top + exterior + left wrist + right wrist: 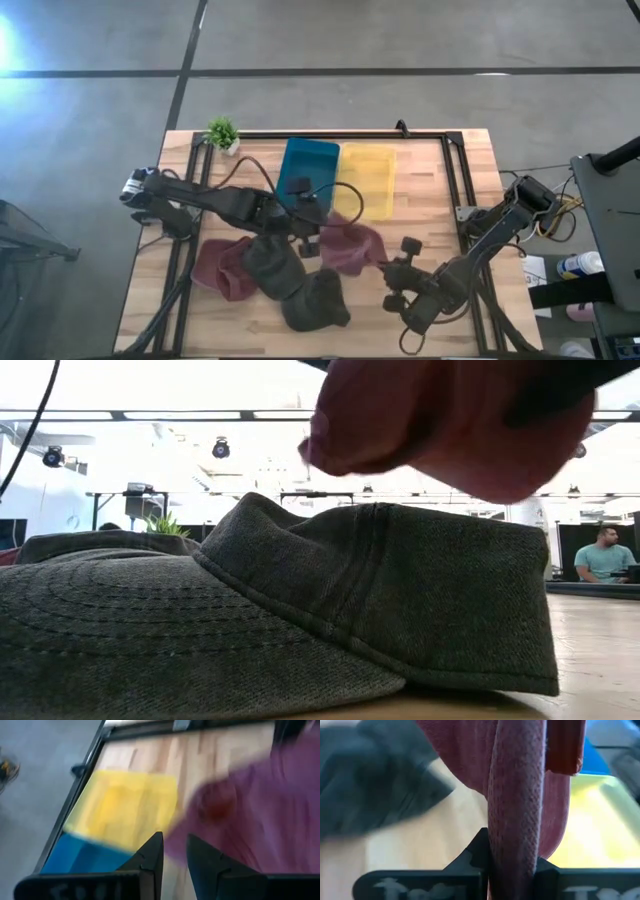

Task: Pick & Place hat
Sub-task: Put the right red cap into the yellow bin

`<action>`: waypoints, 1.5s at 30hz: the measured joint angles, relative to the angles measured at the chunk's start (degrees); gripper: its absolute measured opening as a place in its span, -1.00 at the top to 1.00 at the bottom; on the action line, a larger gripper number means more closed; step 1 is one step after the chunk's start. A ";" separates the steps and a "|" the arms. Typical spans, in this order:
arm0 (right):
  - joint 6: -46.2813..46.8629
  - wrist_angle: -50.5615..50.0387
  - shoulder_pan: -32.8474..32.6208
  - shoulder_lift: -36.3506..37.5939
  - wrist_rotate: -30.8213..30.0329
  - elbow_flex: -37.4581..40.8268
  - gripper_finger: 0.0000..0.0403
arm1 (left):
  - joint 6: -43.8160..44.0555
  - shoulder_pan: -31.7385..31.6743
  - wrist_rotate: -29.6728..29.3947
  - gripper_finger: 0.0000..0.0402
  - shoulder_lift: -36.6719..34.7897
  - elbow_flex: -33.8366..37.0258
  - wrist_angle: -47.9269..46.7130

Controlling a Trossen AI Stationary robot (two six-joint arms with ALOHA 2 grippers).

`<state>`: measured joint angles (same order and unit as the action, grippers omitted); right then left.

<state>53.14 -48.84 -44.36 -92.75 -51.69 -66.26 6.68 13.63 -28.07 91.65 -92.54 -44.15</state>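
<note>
I see a maroon hat [350,245] in the middle of the table, raised above a dark grey hat [380,600] in the low view [450,420]. My right gripper [385,268] is at its right near side, shut on it. My left gripper [310,228] hovers at the hat's left far side, its fingers [150,857] a narrow gap apart; whether they touch the cloth, I cannot tell. A second maroon hat [220,265] and two dark grey hats [270,265] [315,300] lie flat on the wood. My right gripper pinches the maroon hat's stitched brim edge [515,820] between its two fingers [470,857], coming slanted downward from the table's right near side. The brim stands on edge between the fingers. The hat is lifted clear of the grey hat below it.
A blue bin [308,170] and a yellow bin [368,180] sit side by side at the far edge behind the hats. A small potted plant [222,132] stands at the far left corner. Black frame rails [455,190] run along the table's sides. A person sits in the room beyond [603,555].
</note>
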 joint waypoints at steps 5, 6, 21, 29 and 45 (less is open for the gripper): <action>18.02 -5.29 0.48 0.15 -7.18 0.04 0.94 | 5.83 0.42 -1.25 0.61 -2.12 0.00 -5.83; 21.55 -5.59 0.72 0.21 -7.73 0.16 0.94 | 6.51 0.71 -1.67 0.61 -2.27 0.01 -6.03; 39.51 -5.02 6.94 1.60 -11.51 1.44 0.94 | 9.64 4.63 -5.08 0.61 -1.94 5.67 -4.53; 36.86 -1.97 11.38 3.73 -9.09 2.90 0.94 | 13.09 7.93 -12.08 0.61 -1.92 7.23 -1.63; 14.41 51.97 28.88 22.25 3.25 28.38 0.94 | 20.45 8.90 -13.93 0.61 -1.92 7.53 -0.82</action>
<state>67.55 3.13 -15.48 -70.49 -48.44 -37.88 27.13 22.52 -42.00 89.73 -85.01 -44.97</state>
